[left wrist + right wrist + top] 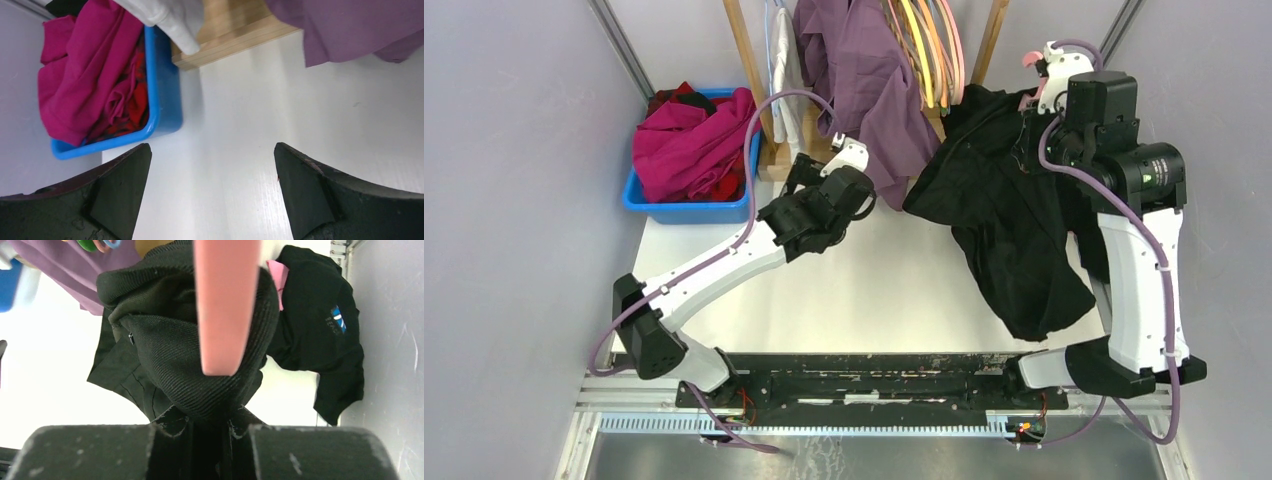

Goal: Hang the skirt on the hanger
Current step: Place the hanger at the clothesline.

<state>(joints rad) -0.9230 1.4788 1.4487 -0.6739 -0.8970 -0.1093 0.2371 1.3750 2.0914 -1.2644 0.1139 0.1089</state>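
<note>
The black skirt [1009, 215] hangs from my raised right gripper [1046, 85] at the back right and drapes down onto the white table [864, 290]. In the right wrist view the gripper [205, 427] is shut on the skirt's ribbed waistband [190, 375], and a pink hanger arm [225, 305] lies across the bunched cloth. A pink hanger tip [1030, 58] shows beside the gripper. My left gripper [819, 165] is open and empty over the table near the wooden rack base [776, 165]; its view [212, 165] shows bare table between the fingers.
A blue bin [686, 205] with magenta and red clothes stands at the back left. A wooden rack [744, 60] holds a purple garment [864, 80], a white garment [786, 70] and several coloured hangers [929, 50]. A black shirt [325, 340] lies near the right wall.
</note>
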